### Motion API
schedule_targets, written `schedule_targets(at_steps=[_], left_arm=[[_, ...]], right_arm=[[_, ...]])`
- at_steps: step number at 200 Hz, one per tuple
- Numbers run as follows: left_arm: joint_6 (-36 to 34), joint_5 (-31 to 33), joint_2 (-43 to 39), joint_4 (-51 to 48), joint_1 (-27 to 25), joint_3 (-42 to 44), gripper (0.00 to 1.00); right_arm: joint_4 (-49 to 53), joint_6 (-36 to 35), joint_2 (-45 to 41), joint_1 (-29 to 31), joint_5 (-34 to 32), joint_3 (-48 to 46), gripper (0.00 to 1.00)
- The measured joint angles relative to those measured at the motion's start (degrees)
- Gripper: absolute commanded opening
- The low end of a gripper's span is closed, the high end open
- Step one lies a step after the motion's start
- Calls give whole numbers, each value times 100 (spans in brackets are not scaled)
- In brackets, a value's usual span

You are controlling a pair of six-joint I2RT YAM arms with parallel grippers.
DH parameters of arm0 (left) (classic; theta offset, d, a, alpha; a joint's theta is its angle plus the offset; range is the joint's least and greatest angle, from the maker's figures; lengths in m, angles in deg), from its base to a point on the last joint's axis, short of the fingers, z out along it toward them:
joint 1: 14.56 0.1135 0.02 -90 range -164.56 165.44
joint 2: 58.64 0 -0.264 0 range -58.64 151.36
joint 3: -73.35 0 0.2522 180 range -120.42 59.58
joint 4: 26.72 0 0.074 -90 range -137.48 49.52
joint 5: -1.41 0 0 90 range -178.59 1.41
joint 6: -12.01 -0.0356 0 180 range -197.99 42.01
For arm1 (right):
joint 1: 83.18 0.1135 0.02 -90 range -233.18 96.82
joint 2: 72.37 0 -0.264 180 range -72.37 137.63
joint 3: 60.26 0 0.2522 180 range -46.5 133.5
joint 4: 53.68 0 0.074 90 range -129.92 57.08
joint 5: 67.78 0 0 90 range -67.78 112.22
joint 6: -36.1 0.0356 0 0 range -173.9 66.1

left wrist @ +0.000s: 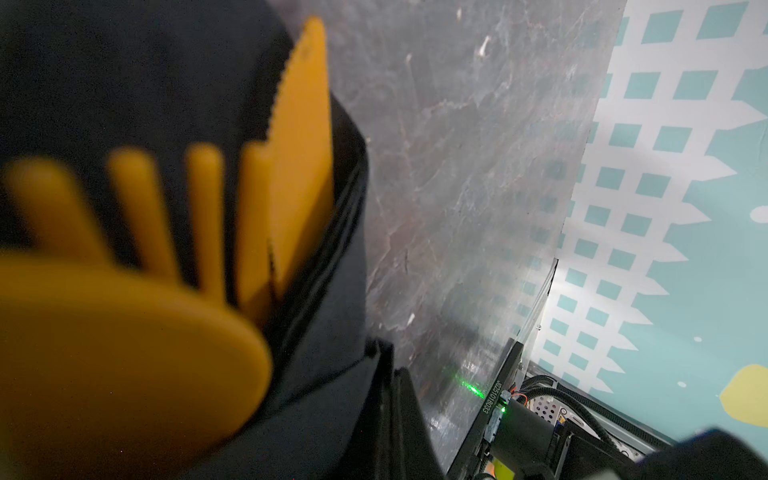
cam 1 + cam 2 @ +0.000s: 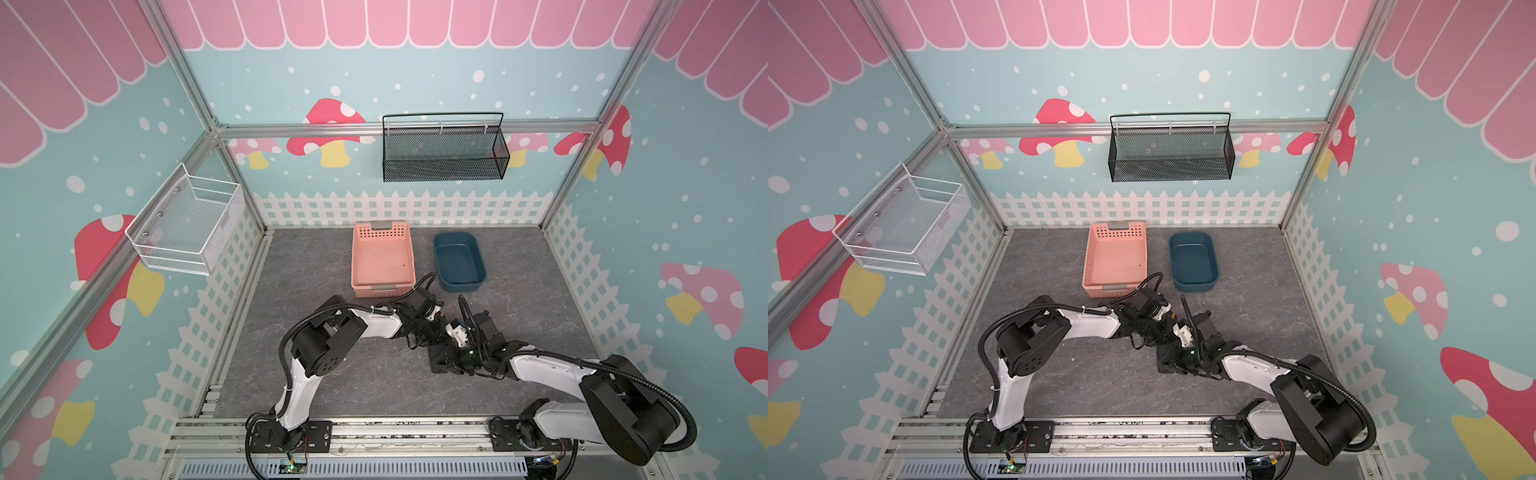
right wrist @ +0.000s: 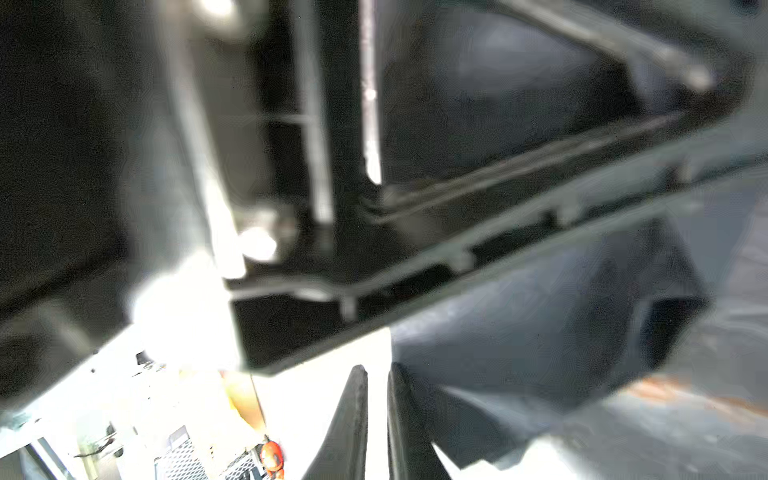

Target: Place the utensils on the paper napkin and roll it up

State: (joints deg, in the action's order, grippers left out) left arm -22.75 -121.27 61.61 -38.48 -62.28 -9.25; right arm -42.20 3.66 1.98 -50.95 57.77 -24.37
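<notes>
Matte black napkin (image 1: 324, 332) wraps smooth orange utensils (image 1: 299, 166); left pincer (image 2: 434, 338) pressed together, right pincer (image 3: 376, 365) unclear.

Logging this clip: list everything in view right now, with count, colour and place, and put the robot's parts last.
basket: 1, pink, back of the table
tub: 1, dark blue, just right of the basket
mesh rack: 1, black, hung on the back wall
wire basket: 1, white, hung on the left wall
table: 1, grey marbled
paper napkin: 1, black, mid-table at the grippers, partly wrapped
knife, fork, spoon: 1 each, orange-yellow, heads poking out of the napkin
left gripper: 1, black, shut, at the napkin
right gripper: 1, black, at the napkin, fingers close together
</notes>
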Motion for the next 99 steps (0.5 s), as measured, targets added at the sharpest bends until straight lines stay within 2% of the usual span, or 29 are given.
schedule_targets(at_steps=[77,99], left_arm=[[-17,13,0,-48,0,-22,0],[-61,20,-2,-63,0,-31,8]], right_arm=[[275,-275,72,-4,-424,-68,10],[197,-304,79,-13,-415,-114,9]])
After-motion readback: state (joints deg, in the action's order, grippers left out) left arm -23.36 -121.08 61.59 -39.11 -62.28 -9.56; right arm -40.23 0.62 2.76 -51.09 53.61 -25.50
